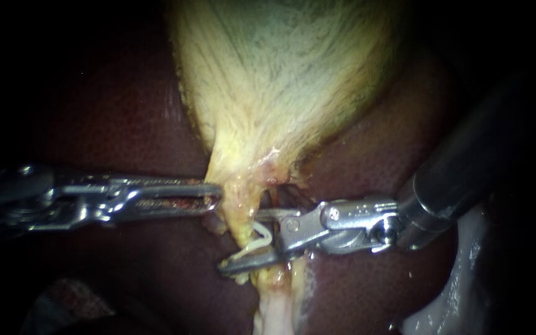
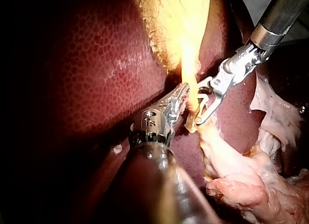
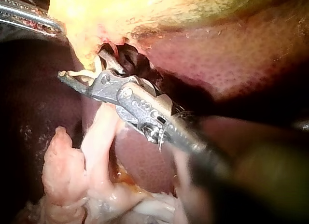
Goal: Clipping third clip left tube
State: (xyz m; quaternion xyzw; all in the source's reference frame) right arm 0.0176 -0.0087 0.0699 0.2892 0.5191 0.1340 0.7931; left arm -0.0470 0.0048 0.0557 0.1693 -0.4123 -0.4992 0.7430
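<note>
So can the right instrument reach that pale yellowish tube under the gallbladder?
Likely yes: the right instrument holds a white clip in its jaws around the pale yellowish tube; the left instrument grips the yellow gallbladder aside.

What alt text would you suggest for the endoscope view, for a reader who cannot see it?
The right instrument holds a white clip in its jaws around a pale tube just below the gallbladder. The left instrument meets the gallbladder's narrow end from the left; dark red liver surrounds everything.
</note>
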